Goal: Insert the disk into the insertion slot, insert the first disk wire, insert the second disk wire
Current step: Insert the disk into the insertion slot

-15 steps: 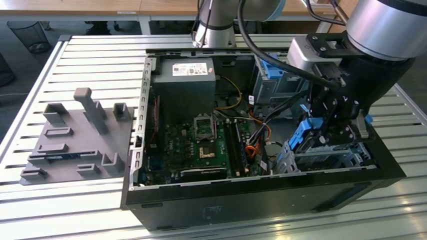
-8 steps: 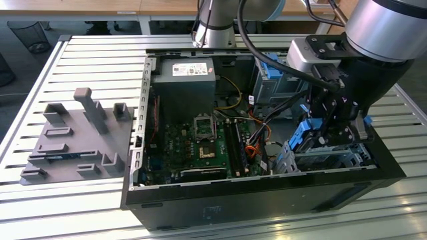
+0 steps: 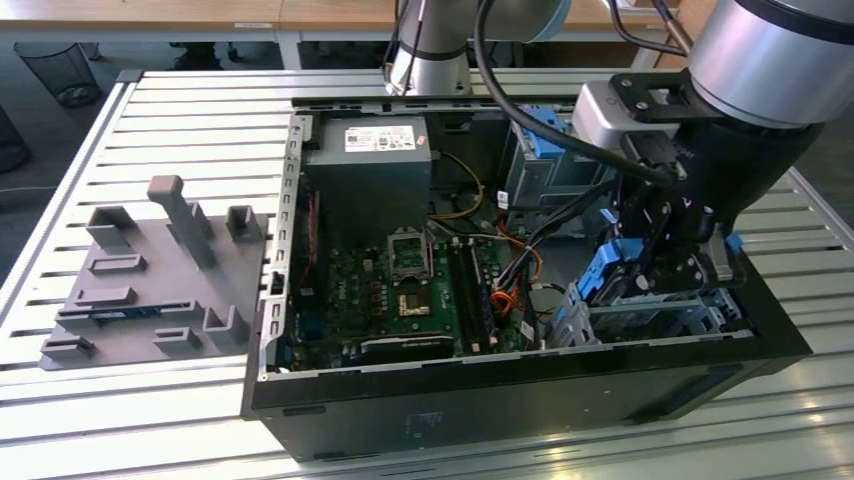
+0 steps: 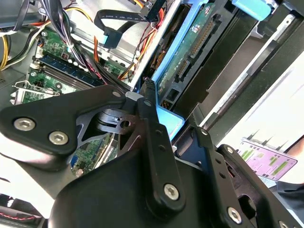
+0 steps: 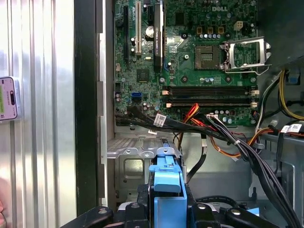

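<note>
My gripper [image 3: 663, 262] is part open around the disk [image 3: 614, 272], a flat drive in a bright blue caddy, on edge over the front right corner of the open computer case. In the first wrist view the caddy's blue edge [image 5: 167, 187] stands between my fingers [image 5: 130, 211], just above the insertion slot [image 5: 135, 159], a low cage of silver perforated metal. In the exterior view the slot [image 3: 654, 320] lies directly under the disk. The second wrist view shows the disk's green circuit side [image 4: 190, 47] with its connectors. A black flat wire with a blue plug [image 4: 108, 34] hangs loose nearby.
The motherboard [image 3: 400, 285] fills the case floor, with a grey power supply [image 3: 367, 165] behind it. Black and orange cable bundles [image 5: 209, 128] run beside the slot. A taller grey bay with a blue latch [image 3: 541, 150] stands behind. A grey fixture plate [image 3: 154, 275] sits on the slatted table.
</note>
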Available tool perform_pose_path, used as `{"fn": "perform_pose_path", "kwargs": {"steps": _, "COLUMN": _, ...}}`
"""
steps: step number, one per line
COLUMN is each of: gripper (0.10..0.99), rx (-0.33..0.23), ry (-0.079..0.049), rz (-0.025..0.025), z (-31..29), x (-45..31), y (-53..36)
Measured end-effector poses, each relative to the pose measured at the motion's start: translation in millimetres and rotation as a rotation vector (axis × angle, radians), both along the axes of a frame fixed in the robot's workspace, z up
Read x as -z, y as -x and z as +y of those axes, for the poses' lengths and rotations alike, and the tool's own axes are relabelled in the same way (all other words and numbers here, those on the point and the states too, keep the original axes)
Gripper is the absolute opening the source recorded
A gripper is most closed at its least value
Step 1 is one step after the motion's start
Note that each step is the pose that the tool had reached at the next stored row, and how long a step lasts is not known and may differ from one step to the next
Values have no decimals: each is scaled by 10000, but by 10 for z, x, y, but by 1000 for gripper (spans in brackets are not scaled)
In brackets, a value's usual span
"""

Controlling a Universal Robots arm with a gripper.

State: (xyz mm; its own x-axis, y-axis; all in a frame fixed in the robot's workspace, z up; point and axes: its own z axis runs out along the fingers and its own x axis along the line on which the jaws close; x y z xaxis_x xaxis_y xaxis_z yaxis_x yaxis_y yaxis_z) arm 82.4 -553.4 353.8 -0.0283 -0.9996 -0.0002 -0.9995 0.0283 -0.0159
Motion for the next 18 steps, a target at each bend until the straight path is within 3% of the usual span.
{"fn": "perform_pose_path", "kwargs": {"steps": 18, "gripper": 365, "rx": 1, "ry": 0, "rz": 2, "z": 0, "x": 110, "y": 0}}
